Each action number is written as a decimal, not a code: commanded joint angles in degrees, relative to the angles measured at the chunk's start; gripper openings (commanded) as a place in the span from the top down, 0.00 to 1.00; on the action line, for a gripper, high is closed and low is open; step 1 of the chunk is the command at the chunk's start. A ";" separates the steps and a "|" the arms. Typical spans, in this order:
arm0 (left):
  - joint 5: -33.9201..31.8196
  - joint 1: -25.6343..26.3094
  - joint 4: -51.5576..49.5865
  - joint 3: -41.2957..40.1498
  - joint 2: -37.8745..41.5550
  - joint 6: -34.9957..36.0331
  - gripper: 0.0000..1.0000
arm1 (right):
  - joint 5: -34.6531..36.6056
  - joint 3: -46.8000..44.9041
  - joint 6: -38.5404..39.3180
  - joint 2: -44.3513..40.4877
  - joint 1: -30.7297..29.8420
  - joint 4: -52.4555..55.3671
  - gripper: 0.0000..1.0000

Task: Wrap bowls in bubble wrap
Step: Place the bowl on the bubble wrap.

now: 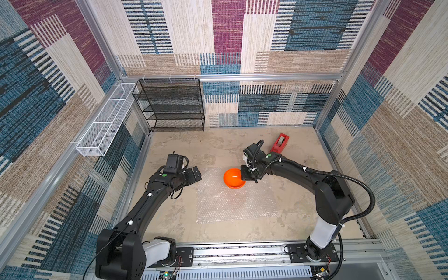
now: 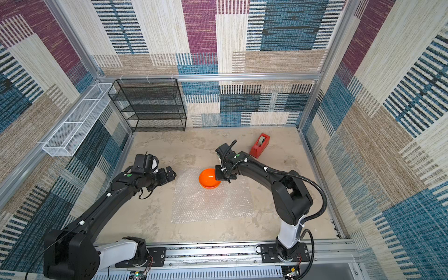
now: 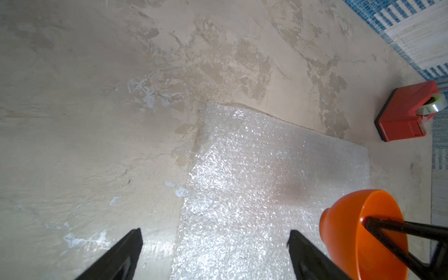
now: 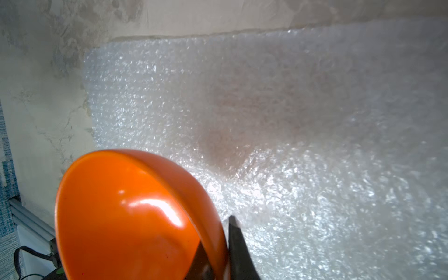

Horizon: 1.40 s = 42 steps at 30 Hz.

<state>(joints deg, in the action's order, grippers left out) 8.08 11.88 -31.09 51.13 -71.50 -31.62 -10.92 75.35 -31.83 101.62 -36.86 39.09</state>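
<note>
The right fingers (image 4: 238, 249) are pinching the rim of the bowl (image 4: 121, 218), one inside the wall and one outside, nearly closed on the thin edge. The bowl is hanging tilted, its glossy orange inside catching a bright highlight; its rounded underside and small foot are showing in the left wrist view (image 3: 344, 225). It is hovering over the far part of the wrap (image 1: 230, 206). Judging by the soft shadow on the sheet it seems to be clear of it, though contact is hard to judge. The right arm is reaching in with its elbow raised and its forearm pointing toward the middle of the table (image 1: 174, 150).

The left fingers (image 3: 116, 257) are standing wide apart, holding nothing, by the wrap's far left corner. That arm is stretching forward low, its wrist facing the bowl.

The wrap is lying flat, a clear, roughly rectangular bubbled film glinting on the mottled beige table. A red boxy dispenser (image 1: 280, 143) is sitting beyond the right wrist, apart from the sheet.
</note>
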 commanded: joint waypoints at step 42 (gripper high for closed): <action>-1.46 7.07 0.34 -0.69 1.31 -1.56 0.01 | 7.73 -11.70 -5.76 -8.55 -2.42 -7.74 0.27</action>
<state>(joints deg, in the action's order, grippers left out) 7.20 18.68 -30.92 50.39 -69.87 -32.84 -6.04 62.92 -36.62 95.04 -39.24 30.11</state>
